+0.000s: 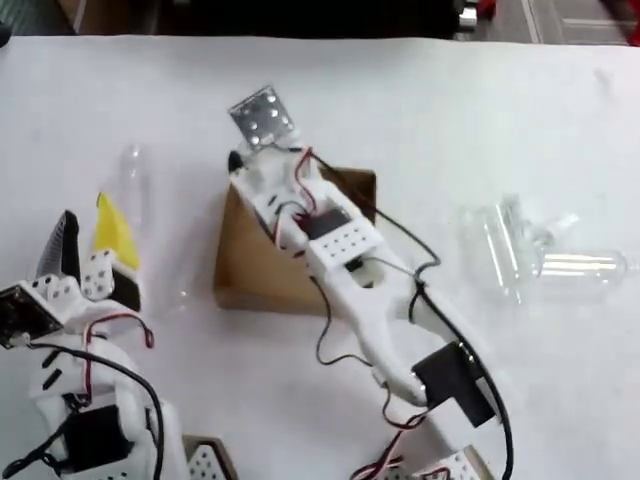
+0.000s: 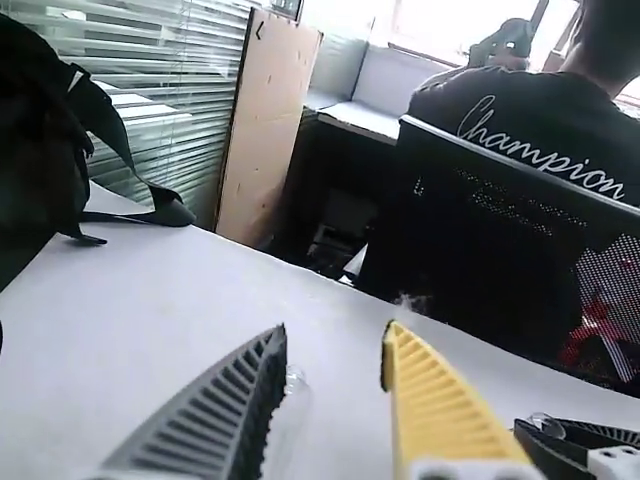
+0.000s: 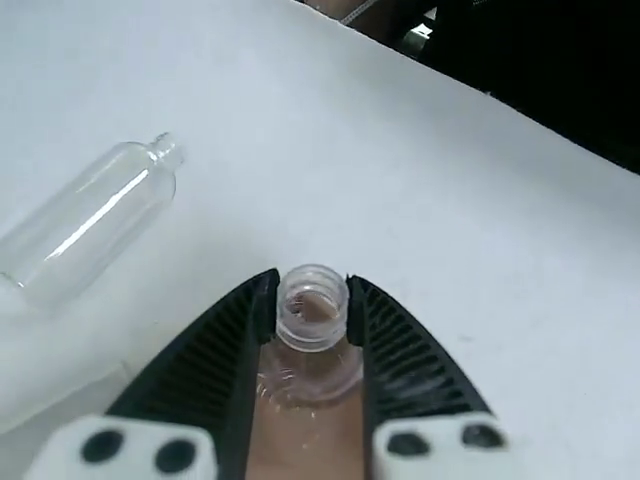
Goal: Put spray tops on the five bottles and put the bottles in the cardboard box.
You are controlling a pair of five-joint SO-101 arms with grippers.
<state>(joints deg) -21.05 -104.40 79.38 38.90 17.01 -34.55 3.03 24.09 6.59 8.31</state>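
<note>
My right gripper (image 3: 312,288) is shut on the threaded neck of a clear bottle (image 3: 312,310) whose mouth is open at the top. The bottle hangs over the brown cardboard box (image 1: 245,270), and the right arm (image 1: 335,245) lies across that box. Another clear bottle (image 3: 90,215) lies on its side on the table to the left of the box, also seen as the bottle (image 1: 135,180) in the high view. My left gripper (image 1: 85,215) stands open at the near left, its grey and yellow fingers apart (image 2: 335,335), with that lying bottle just ahead of it.
Two or three clear bottles (image 1: 530,255) lie together on the right side of the white table (image 1: 420,110). A black bag (image 2: 40,150) sits at the table's far left edge. Bare table surface lies between the box and the right-hand bottles.
</note>
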